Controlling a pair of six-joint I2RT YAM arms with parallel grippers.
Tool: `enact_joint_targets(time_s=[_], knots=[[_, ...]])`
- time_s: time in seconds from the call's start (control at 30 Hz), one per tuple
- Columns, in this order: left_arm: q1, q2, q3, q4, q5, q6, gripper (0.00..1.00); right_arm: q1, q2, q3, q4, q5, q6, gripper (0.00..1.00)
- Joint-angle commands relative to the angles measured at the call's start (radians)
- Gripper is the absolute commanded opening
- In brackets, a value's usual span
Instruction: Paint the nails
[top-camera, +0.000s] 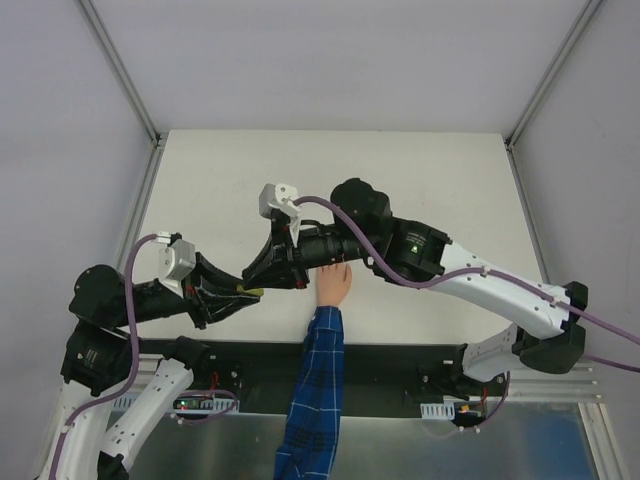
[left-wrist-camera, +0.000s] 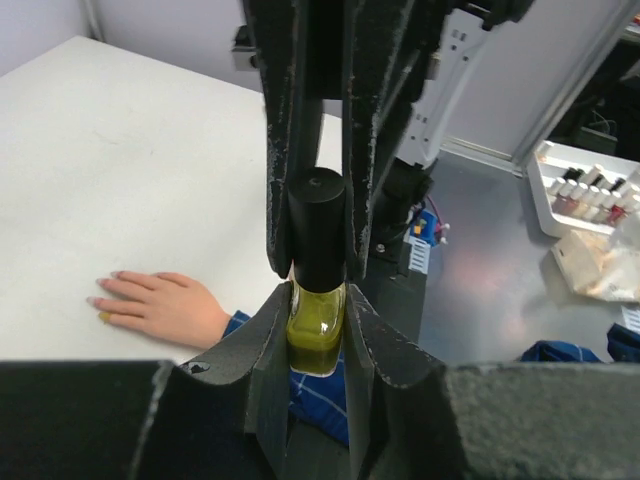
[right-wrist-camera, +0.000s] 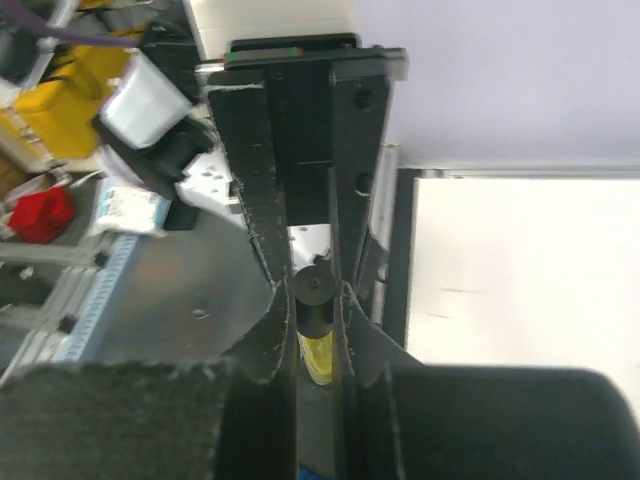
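The left hand (left-wrist-camera: 317, 300) is gripping the small yellow glass polish bottle (left-wrist-camera: 316, 340) by its body, jaws pressed tight on the glass. It is holding the bottle over the near edge of the white desk (top-camera: 220, 180), left of the middle. The right hand (right-wrist-camera: 313, 292) is meeting it from the opposite side, fingers shut against the bottle's round black cap (left-wrist-camera: 318, 225).

The peach-coloured mannequin hand (top-camera: 334, 285) in a blue plaid sleeve (top-camera: 315, 385) is lying palm down at the middle of the near edge, fingers pointing toward the far edge. The tiny pale nails (left-wrist-camera: 100, 300) are sitting at its fingertips, just beside the two hands, and one appears to be carrying a yellow tint.

The step in hand is probably opening the bottle. Doing it well means the left hand is holding the glass rigid while the right hand is turning the cap about its own axis. The cap should then be drawn straight out along the neck, so the brush clears without scraping or dripping on the way to the nails.
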Motion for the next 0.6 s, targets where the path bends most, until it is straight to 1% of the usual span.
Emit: enact_joint_targets(time_s=[0.0, 0.03, 0.07, 0.1, 0.13, 0.17, 0.27, 0.33, 0.37, 0.43, 0.47, 0.53, 0.57], knots=[[0.011, 0.014, 0.031, 0.032, -0.212, 0.081, 0.0, 0.146, -0.051, 0.026, -0.122, 0.831, -0.049, 0.01], [0.011, 0.018, 0.031, 0.029, -0.252, 0.11, 0.0, 0.302, -0.028, 0.063, -0.186, 1.16, -0.087, 0.01], [0.011, 0.034, 0.029, 0.028, -0.281, 0.124, 0.0, 0.362, 0.056, 0.165, -0.21, 1.442, -0.092, 0.01], [0.011, 0.041, 0.029, 0.028, -0.33, 0.148, 0.0, 0.434, 0.099, 0.206, -0.192, 1.747, -0.193, 0.01], [0.011, 0.06, 0.029, 0.026, -0.343, 0.156, 0.0, 0.45, 0.15, 0.253, -0.196, 1.844, -0.207, 0.01], [0.011, 0.067, 0.032, 0.028, -0.347, 0.165, 0.0, 0.458, 0.192, 0.299, -0.196, 1.876, -0.214, 0.01], [0.011, 0.084, 0.037, 0.026, -0.34, 0.172, 0.0, 0.458, 0.184, 0.287, -0.175, 1.771, -0.178, 0.01], [0.011, 0.077, 0.034, 0.028, -0.332, 0.167, 0.0, 0.456, 0.175, 0.286, -0.175, 1.728, -0.169, 0.01], [0.01, 0.074, 0.028, 0.028, -0.328, 0.162, 0.0, 0.455, 0.154, 0.278, -0.172, 1.667, -0.169, 0.11], [0.011, 0.057, 0.018, 0.026, -0.303, 0.149, 0.0, 0.446, 0.122, 0.24, -0.161, 1.585, -0.171, 0.25], [0.011, 0.052, 0.011, 0.026, -0.292, 0.144, 0.0, 0.44, 0.103, 0.225, -0.161, 1.486, -0.175, 0.36], [0.011, 0.035, 0.0, 0.025, -0.253, 0.126, 0.0, 0.427, 0.049, 0.182, -0.161, 1.418, -0.183, 0.47], [0.011, 0.026, -0.014, 0.025, -0.239, 0.121, 0.0, 0.424, 0.031, 0.168, -0.161, 1.364, -0.189, 0.56]])
